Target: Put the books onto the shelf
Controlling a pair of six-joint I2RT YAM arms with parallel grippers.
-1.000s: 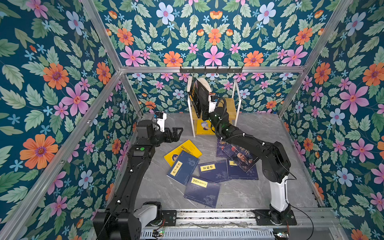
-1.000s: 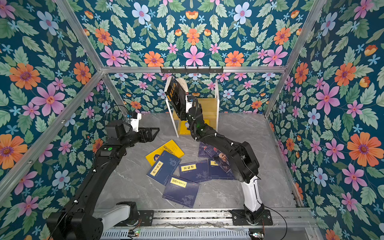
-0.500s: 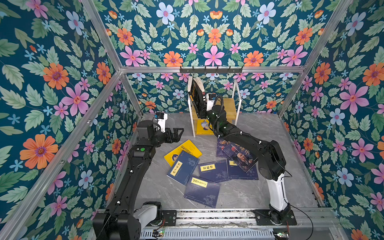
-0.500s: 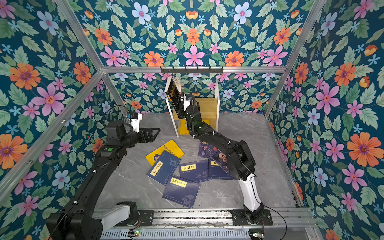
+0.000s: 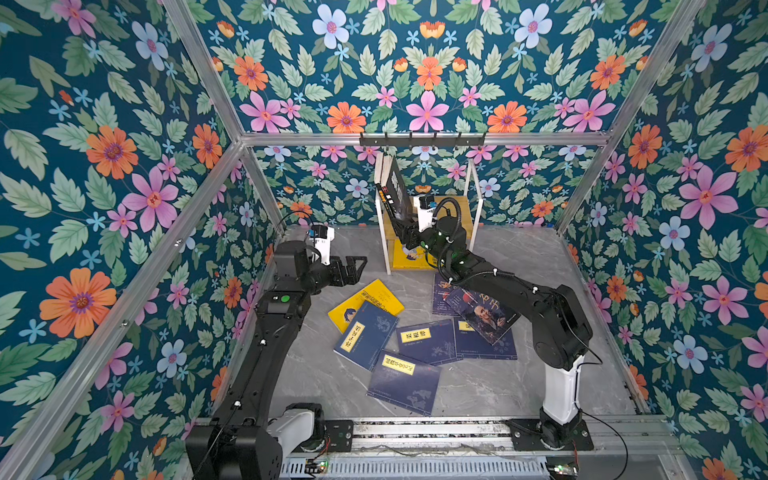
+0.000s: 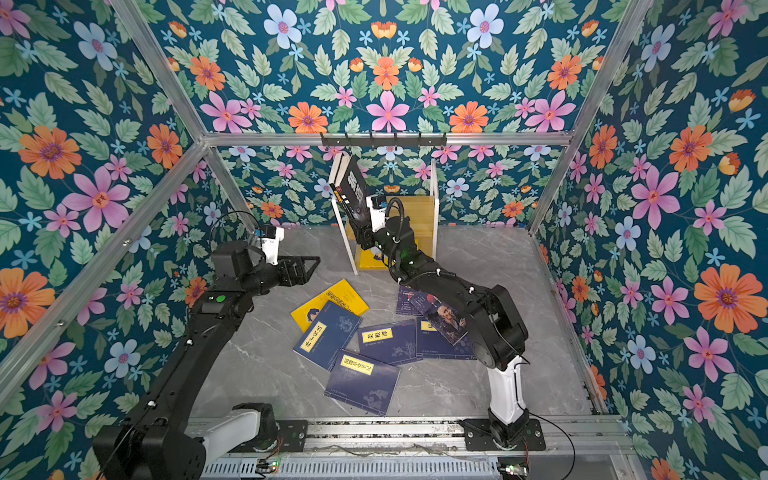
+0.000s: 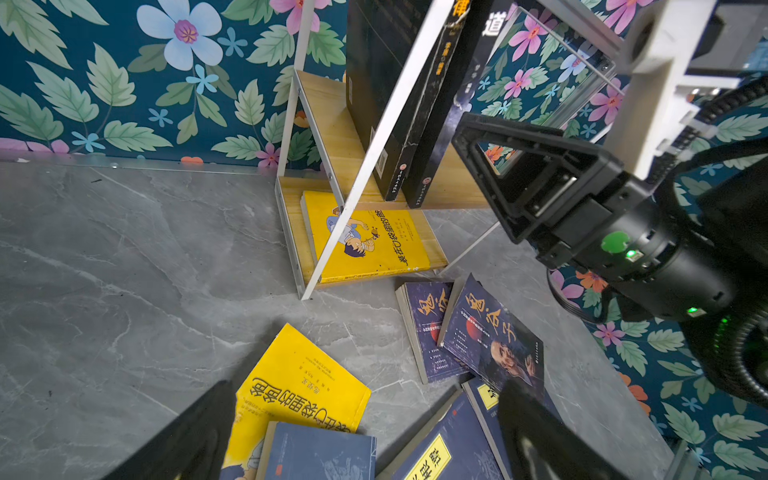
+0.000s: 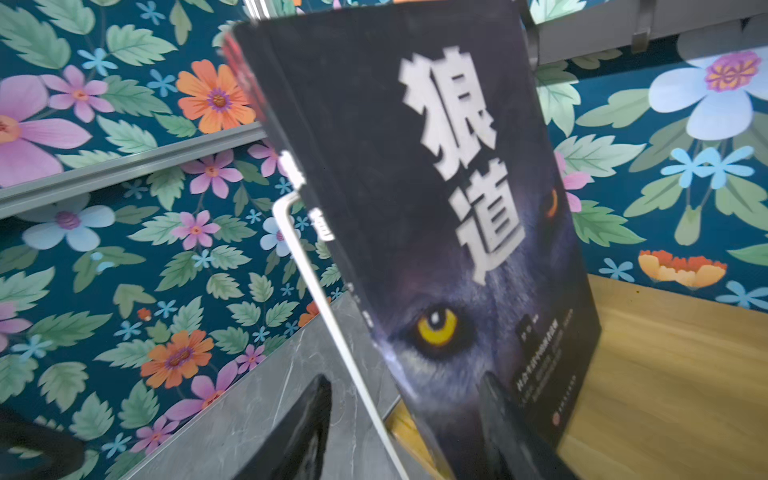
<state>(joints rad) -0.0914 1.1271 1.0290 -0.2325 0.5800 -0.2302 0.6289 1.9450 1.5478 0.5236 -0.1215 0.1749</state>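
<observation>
**Release of a book onto the shelf.** A second ago the right fingers [image 8: 511, 428] were nearly shut on the black wolf-eyed book [image 8: 436, 208]. They now stand spread on either side of its lower corner and no longer pinch it. The book stands tilted on the upper board of the shelf [image 5: 478, 208], leaning on a second black book [image 7: 374, 83] at the shelf's left post. It appears to be placed, so the arm seems free to draw back.

The left fingers [image 5: 355, 264] are fully open and empty, left of the shelf.

**Legible text.**
- The wolf cover reads 狼道.
- A yellow book [image 7: 365, 241] lies flat on the shelf's lower board; its title begins 装在口袋里的.
- The portrait covers [image 7: 490, 340], on the table [image 5: 332, 395] in front of the shelf, read 鬼谷子.
- The navy books [image 5: 365, 336] lie there too; their yellow labels are too small to read with certainty.
</observation>
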